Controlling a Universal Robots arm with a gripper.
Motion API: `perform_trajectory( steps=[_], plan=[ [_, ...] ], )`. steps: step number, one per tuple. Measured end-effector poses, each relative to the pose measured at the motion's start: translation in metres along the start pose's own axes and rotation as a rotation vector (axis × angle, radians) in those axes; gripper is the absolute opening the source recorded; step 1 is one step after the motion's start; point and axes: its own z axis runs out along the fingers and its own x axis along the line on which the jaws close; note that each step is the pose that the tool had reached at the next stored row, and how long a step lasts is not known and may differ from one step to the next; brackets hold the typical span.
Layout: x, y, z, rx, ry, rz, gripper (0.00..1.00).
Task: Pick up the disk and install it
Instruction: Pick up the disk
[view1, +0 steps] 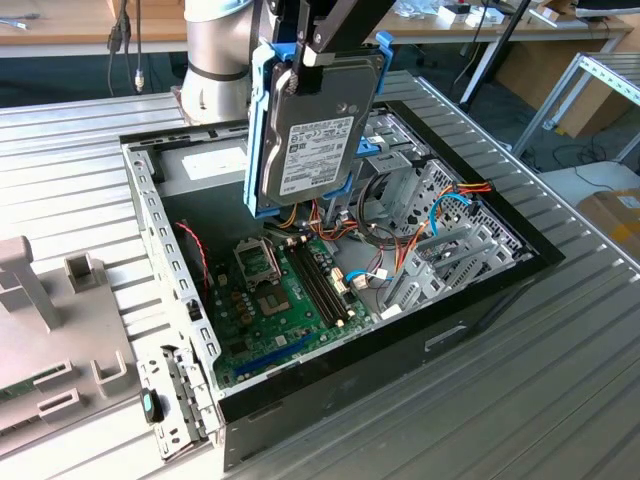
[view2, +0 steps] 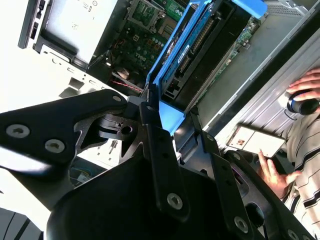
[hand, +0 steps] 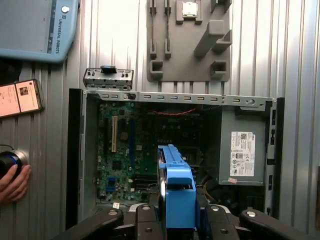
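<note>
- In the exterior view, the gripper (view1: 312, 58) pinches the disk (view1: 315, 135) by its upper edge. It holds the disk upright in the air above the open computer case (view1: 140, 215), over the circuit board (view1: 285, 300) and near the cables (view1: 440, 215).
- To carry it well, I judge the disk should stay upright and clear of those cables and the drive cage (view1: 415, 185), with the clamp firm on the blue frame.
- A white printed label (view1: 318, 150) covers the disk's face; its print is not read out here.
- In the second wrist view, the black fingers (view2: 157, 150) press together on the blue frame of the disk (view2: 192, 42), which hangs edge-on over the case. A person's hand (view2: 274, 172) rests beside a phone (view2: 255, 141) on the table.
- In the first wrist view, the disk (hand: 177, 187) stands edge-on in the gripper (hand: 177, 215), above the circuit board.
- The power supply (hand: 242, 125) bears a white sticker (hand: 242, 154) with print. A grey fixture plate (hand: 190, 50) lies beyond the case.
</note>
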Motion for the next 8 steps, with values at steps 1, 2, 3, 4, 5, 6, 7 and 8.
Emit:
perform_trajectory(
  steps=[1, 2, 3, 4, 5, 6, 7, 8],
  plan=[
    [0.0, 0.0, 0.0, 0.0, 0.0, 0.0, 0.36],
    [0.0001, 0.0, 0.0, 0.0, 0.0, 0.0, 0.36],
    [0.0002, 0.0, 0.0, 0.0, 0.0, 0.0, 0.36],
    [0.0002, 0.0, 0.0, 0.0, 0.0, 0.0, 0.36],
    [0.0003, 0.0, 0.0, 0.0, 0.0, 0.0, 0.36],
    [0.0003, 0.0, 0.0, 0.0, 0.0, 0.0, 0.36],
    [0.0005, -0.0011, 0.0, 0.0, -0.0001, 0.0, 0.36],
    [0.0005, -0.0034, 0.0, -0.0001, 0.0, 0.0, 0.36]
  ],
)
